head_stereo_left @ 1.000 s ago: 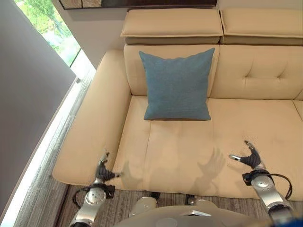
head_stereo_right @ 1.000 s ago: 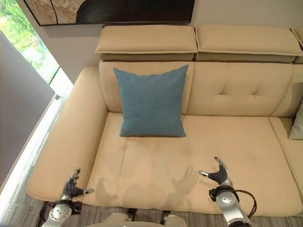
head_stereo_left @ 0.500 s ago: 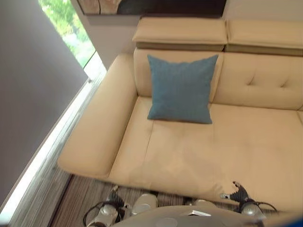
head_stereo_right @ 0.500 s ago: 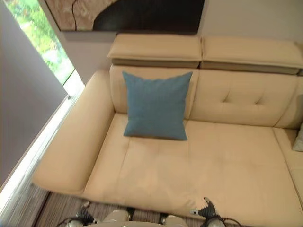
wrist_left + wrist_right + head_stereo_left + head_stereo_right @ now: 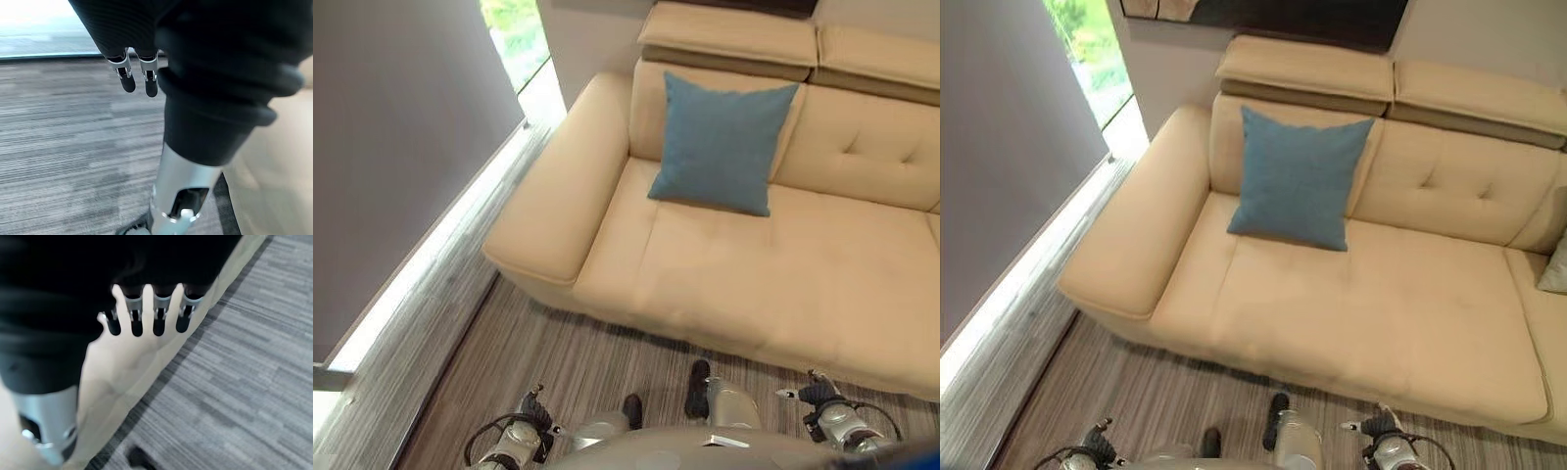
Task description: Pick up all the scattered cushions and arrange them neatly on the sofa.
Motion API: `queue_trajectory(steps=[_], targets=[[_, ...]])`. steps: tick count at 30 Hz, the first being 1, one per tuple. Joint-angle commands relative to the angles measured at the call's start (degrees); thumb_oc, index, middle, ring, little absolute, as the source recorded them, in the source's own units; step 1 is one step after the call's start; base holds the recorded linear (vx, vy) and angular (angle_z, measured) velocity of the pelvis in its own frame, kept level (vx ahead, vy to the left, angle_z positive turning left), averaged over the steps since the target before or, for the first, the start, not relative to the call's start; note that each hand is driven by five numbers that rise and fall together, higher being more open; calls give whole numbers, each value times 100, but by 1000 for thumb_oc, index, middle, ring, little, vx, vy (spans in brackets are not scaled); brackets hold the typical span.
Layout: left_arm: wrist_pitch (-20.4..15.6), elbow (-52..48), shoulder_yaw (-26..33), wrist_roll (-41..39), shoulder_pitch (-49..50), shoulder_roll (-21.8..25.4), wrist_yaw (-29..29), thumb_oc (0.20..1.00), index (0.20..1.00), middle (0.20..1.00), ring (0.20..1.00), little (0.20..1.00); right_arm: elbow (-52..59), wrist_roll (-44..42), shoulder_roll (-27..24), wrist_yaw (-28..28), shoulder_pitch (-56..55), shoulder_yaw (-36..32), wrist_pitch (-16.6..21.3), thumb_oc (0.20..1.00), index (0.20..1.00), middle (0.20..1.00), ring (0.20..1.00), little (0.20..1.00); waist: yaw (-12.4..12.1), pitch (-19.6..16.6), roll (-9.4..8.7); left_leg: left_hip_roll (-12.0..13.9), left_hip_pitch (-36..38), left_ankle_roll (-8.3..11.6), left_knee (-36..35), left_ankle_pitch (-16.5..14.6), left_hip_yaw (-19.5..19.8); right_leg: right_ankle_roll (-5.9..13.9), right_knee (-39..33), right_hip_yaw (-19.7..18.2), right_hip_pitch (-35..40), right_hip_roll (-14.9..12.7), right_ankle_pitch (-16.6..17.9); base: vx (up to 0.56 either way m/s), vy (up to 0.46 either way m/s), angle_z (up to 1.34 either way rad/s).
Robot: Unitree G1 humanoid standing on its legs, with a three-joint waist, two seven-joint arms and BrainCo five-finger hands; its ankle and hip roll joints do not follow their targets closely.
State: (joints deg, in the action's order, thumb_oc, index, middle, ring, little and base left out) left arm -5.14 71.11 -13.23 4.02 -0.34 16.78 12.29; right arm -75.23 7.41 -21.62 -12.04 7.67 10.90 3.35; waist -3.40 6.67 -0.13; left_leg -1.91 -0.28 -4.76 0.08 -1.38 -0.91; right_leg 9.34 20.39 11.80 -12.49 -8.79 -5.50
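Blue cushion (image 5: 722, 144) propped upright at sofa (image 5: 822, 284) left end; left hand (image 5: 534, 408) and right hand (image 5: 813, 393) well above floor (image 5: 558, 352), fingers (image 5: 157, 316) relaxed, empty.

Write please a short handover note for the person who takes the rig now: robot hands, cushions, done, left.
Left robot hand: open, empty, well above the floor.
Right robot hand: open, empty, by the sofa front edge.
Blue cushion: upright against the backrest at the sofa's left end; this one is done.
Grey cushion: partly in view at the sofa's right end; check its placement.
Left: look for more cushions.
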Motion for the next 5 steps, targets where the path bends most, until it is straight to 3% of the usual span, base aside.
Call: queue_trajectory(steps=[1, 3, 5], targets=[[-43, 61, 182, 138, -204, 28, 5, 1000, 1000, 1000, 1000, 1000, 181, -96, 55, -80, -12, 56, 9, 1000, 1000, 1000, 1000, 1000, -91, -256, -283, -142, -250, 439, -191, -239, 382, -60, -1531, -25, 763, 29, 567, -66, -84, -28], [-57, 82, 183, 90, -218, -27, 8, 1000, 1000, 1000, 1000, 1000, 186, -76, 73, -116, 26, 87, 4, 1000, 1000, 1000, 1000, 1000, -92, -348, -274, -104, -241, 473, -316, -154, 326, -15, -1845, -34, 804, 107, 639, -32, -80, -36], [-30, 143, 190, 53, -227, -68, 0, 1000, 1000, 1000, 1000, 1000, 157, -120, 129, -136, 40, 93, -33, 1000, 1000, 1000, 1000, 1000, -100, -460, -311, -73, -176, 542, -469, -75, 295, -19, -2234, -60, 1014, 189, 683, -32, -136, 7]])
